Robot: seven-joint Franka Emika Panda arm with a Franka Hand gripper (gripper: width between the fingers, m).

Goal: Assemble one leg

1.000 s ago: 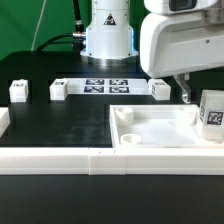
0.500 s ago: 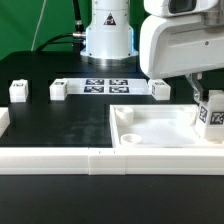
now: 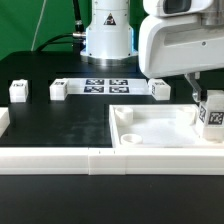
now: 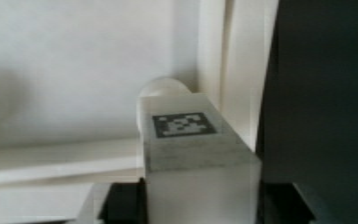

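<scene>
My gripper [image 3: 207,102] is shut on a leg [image 3: 212,117], a small white block with a black-and-white tag facing the camera. It holds the leg upright in the corner of the white tray [image 3: 150,141] nearest the exterior view's right. In the wrist view the leg [image 4: 197,150] sits between my two dark fingers [image 4: 123,202], tag up, standing in a round corner hole [image 4: 172,88].
Three more white legs lie in a row on the black table: two at the exterior view's left [image 3: 17,92] [image 3: 58,89] and one behind the tray [image 3: 160,89]. The marker board [image 3: 105,86] lies by the robot base. A white strip [image 3: 60,160] runs along the front.
The gripper has closed on the leg over the last second. Nothing else has moved.
</scene>
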